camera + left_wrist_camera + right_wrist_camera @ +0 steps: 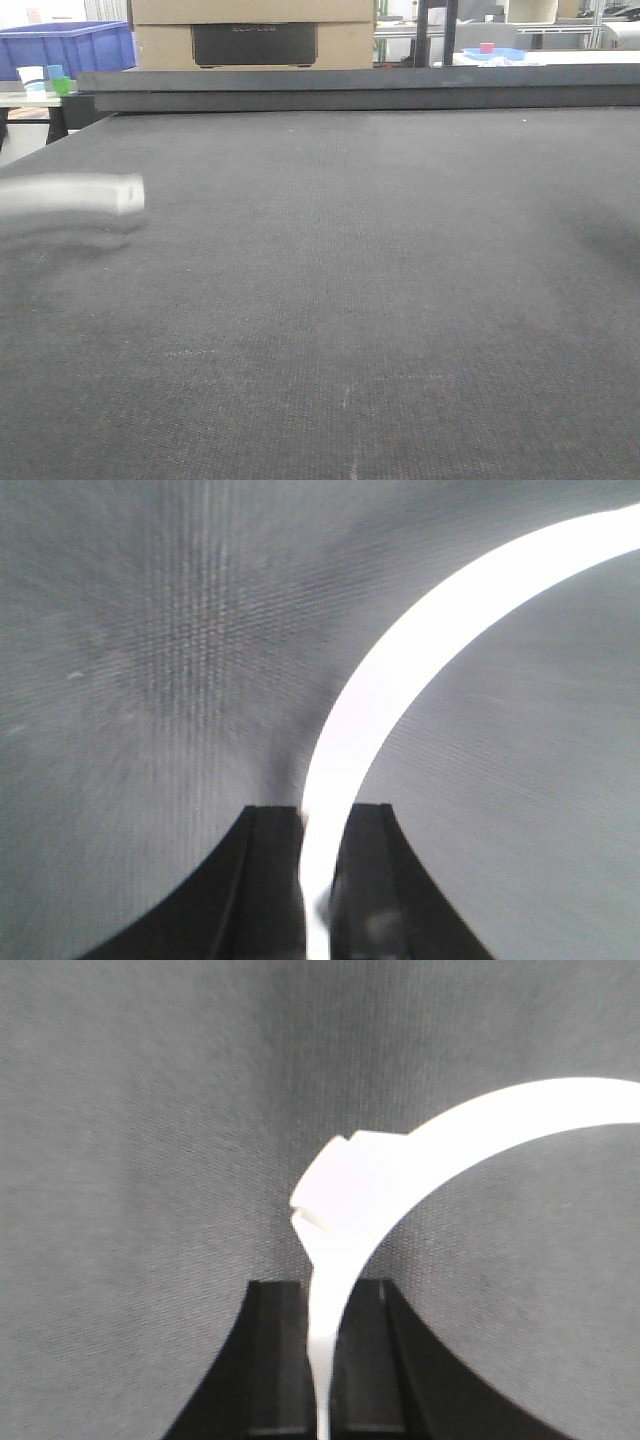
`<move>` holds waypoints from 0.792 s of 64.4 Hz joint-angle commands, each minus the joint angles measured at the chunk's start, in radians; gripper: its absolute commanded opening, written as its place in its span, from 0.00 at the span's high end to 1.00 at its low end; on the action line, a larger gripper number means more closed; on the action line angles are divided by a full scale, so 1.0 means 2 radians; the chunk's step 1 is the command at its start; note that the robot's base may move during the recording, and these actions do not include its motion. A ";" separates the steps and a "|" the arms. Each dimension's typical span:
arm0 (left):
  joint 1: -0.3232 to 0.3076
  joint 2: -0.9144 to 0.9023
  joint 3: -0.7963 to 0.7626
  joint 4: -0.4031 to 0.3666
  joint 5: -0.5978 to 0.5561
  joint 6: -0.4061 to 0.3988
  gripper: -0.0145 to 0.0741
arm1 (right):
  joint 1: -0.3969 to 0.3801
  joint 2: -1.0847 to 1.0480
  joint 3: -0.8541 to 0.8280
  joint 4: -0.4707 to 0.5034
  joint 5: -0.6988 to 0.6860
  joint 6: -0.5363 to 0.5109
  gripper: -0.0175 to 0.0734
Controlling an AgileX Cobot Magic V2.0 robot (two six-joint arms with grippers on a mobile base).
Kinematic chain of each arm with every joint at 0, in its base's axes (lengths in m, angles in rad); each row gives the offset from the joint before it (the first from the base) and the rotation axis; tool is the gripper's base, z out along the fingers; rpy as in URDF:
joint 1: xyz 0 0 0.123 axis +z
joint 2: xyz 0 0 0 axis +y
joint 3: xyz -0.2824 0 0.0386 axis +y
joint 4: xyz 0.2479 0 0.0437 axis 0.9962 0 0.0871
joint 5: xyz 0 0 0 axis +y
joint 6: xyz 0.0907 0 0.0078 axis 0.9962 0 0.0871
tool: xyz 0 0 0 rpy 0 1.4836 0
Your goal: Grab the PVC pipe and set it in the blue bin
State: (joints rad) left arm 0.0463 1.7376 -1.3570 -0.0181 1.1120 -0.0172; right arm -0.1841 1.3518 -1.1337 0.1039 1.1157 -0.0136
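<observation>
- Front view: the pipe (75,195) shows as a blurred white bar low over the mat (350,300); neither hand can be seen here. The bin (65,45) stands off the far edge, well apart from the pipe, beside a cardboard box (250,30)
- Left wrist: the left gripper (318,815) is clenched on the pipe (420,630), which rises from between the fingers and arcs away to the hand's right over bare mat
- Right wrist: the right gripper (322,1290) looks clamped on a white arc (480,1120) with a blocky joint just ahead of the fingers; I cannot tell whether it is the same pipe
- Judgement: the grasp is made and the carry is in hand; next comes travel to the bin, then letting go above it, minding the long arc against the rim
</observation>
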 commanded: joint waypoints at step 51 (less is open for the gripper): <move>-0.024 -0.466 0.286 -0.052 -0.440 0.009 0.96 | -0.001 -0.388 0.183 -0.008 -0.329 -0.016 0.99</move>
State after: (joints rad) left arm 0.0053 0.8973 -0.8536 -0.1195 0.3995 0.0000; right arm -0.1841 0.6436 -0.8070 0.1018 0.5468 -0.0371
